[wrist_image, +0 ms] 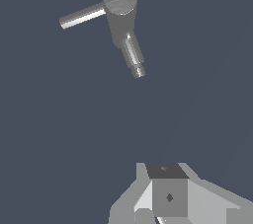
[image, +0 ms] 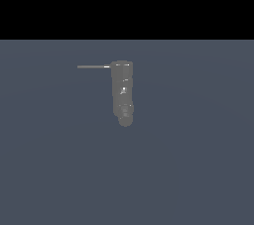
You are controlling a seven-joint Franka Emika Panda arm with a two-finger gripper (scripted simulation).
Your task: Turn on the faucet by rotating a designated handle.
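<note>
The faucet (image: 122, 92) is a dull-gray upright cylinder with a knobby lower end and a few bright specks, standing on the blue-gray floor. Its handle (image: 93, 66) is a thin gray rod jutting from the body's top toward the exterior view's left. The wrist view looks down on the faucet (wrist_image: 120, 11), with the handle (wrist_image: 81, 16) to one side and a short spout (wrist_image: 133, 55) angling off the body. My gripper (wrist_image: 167, 178) shows only as pale gray blocks at the picture's edge, well apart from the faucet and touching nothing. Its jaws are not clearly separable.
A flat blue-gray floor (image: 198, 169) surrounds the faucet. The robot arm does not show in the exterior view.
</note>
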